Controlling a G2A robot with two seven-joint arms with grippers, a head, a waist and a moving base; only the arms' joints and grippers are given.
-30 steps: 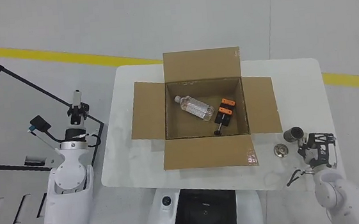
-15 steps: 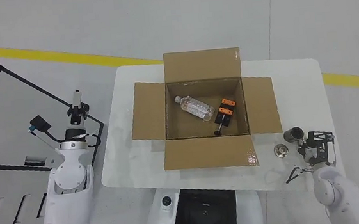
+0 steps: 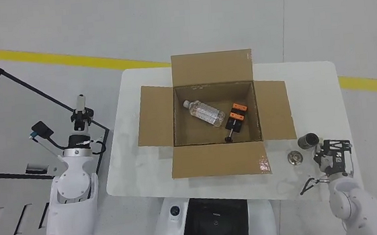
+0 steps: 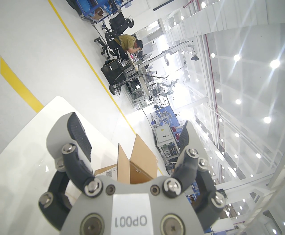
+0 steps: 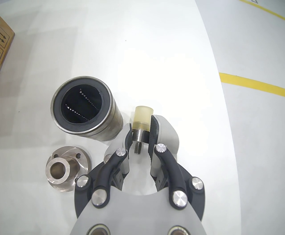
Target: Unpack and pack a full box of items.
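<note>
1. The right jaws are clamped on a small threaded stud with a cream cap [image 5: 142, 118], gripping its metal collar with the threaded end pointing down toward the desk [image 3: 307, 87]. I can't tell whether the thread touches the surface yet.
2. Over the last second these jaws have only closed further at the desk's right edge, and the stud has not been let go. My guess is that the unpacking is mid-placement and this part is about to be set down.
3. Just beside the stud stands a steel sleeve bearing [image 5: 85, 106], upright with its dark bore open to the top. A small flanged bushing [image 5: 64, 170] sits next to it, close but apart. Both are out on the desk to the right of the box.
4. The left jaws are spread wide with nothing between them. They are held off the desk's left side and pointing up and away, and they have not moved.
5. The cardboard box [image 3: 220, 160] sits mid-desk with all four flaps folded out. Inside it, a clear bottle [image 3: 205, 112] lies on its side, with an orange-and-black part [image 3: 236, 120] beside it. Both lie exactly as they did a second ago, so they look to be still waiting to come out.
</note>
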